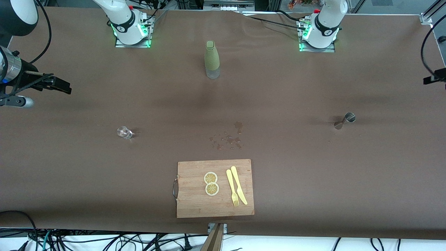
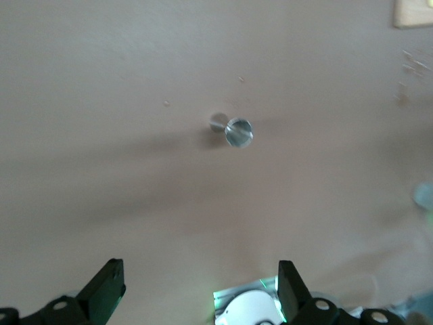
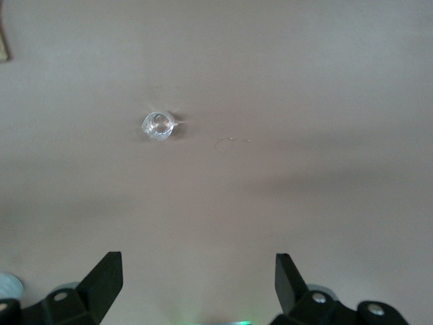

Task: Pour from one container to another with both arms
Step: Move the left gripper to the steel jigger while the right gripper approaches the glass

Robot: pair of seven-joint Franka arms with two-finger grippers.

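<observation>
Metal jigger (image 1: 345, 120): standing toward the left arm's end of the table; rigid, light, slick, likely best pinched at its narrow waist. Small glass (image 1: 124, 132): toward the right arm's end; fragile, slippery, take by the wall. Left gripper (image 2: 199, 288) high over the jigger, jaws wide, empty. Right gripper (image 3: 197, 281) high over the glass, likewise wide, empty. Green bottle (image 1: 212, 59), cutting board (image 1: 195, 202) between.

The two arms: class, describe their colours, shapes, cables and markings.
Both arms are white and rounded, with black bands and a round black logo near each base. Green lights glow at the metal base plates, where black cables run. The left gripper and right gripper have black, wedge-shaped fingers.
</observation>
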